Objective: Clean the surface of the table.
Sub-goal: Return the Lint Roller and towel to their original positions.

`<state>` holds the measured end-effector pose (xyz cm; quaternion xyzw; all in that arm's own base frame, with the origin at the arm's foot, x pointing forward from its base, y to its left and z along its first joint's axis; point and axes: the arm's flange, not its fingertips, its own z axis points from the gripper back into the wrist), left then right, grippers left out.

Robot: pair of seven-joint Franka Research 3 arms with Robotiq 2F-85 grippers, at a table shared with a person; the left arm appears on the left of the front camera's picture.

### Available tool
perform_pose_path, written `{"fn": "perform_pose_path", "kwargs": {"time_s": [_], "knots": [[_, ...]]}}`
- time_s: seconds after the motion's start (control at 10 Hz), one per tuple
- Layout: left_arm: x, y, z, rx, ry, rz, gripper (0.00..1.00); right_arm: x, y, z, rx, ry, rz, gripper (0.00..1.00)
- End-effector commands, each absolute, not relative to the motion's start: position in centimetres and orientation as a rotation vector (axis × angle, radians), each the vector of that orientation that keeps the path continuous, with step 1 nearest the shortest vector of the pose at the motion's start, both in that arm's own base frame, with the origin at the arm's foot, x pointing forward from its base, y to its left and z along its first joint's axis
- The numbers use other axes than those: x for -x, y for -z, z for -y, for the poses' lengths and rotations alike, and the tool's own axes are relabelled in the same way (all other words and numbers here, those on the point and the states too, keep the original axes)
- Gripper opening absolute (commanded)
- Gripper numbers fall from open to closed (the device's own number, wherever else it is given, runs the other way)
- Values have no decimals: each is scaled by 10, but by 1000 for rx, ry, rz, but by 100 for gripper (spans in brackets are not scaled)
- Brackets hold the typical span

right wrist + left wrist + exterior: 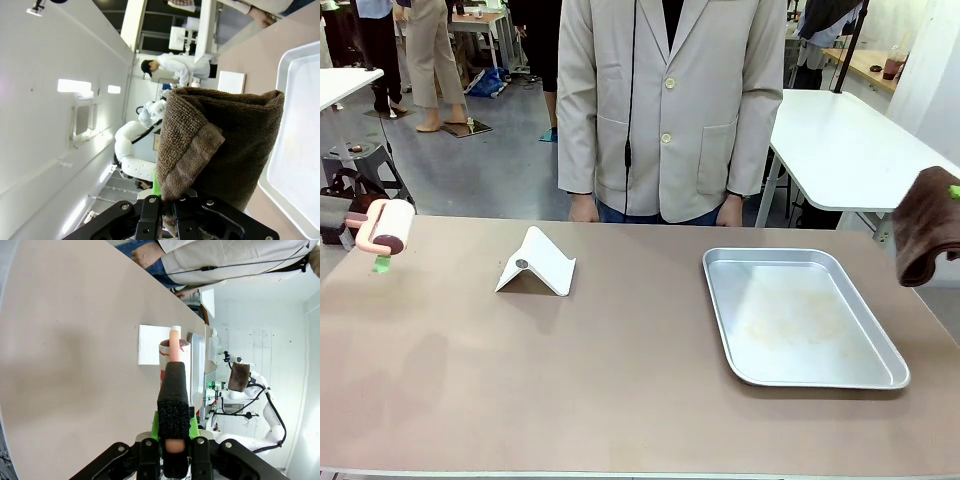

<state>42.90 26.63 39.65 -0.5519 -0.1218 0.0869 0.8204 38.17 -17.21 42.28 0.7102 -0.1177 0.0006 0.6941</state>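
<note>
Tan table (620, 380) spans foreground; no wiping visible yet, whole job judged ahead. White folded stand (536, 264) and smudged metal tray (800, 318) sit on it. Left gripper (170, 440) clamped on lint roller (383, 226), off left edge. Right gripper (167, 204) clamped on brown cloth (220, 140), above right edge. Right gripper cut off in front view; tray smears faint.

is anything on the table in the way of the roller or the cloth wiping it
Yes. On the table, a folded white card sits left of centre and a metal tray on the right, between the lint roller and brown cloth.
</note>
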Motion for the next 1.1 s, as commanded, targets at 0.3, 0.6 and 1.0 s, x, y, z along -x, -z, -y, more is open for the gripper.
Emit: {"fn": "perform_pose_path", "kwargs": {"time_s": [0.3, 0.6, 1.0], "knots": [[-452, -446, -192, 1183, -158, 219, 22, -421, -445, 96, -1503, -94, 207, 7], [-469, -465, -127, 1116, -68, 190, 22, -445, -448, 34, -1450, -173, 158, 7], [-477, -476, -51, 1018, 18, 178, 22, -459, -434, -66, -1388, -305, 102, 7]]}}
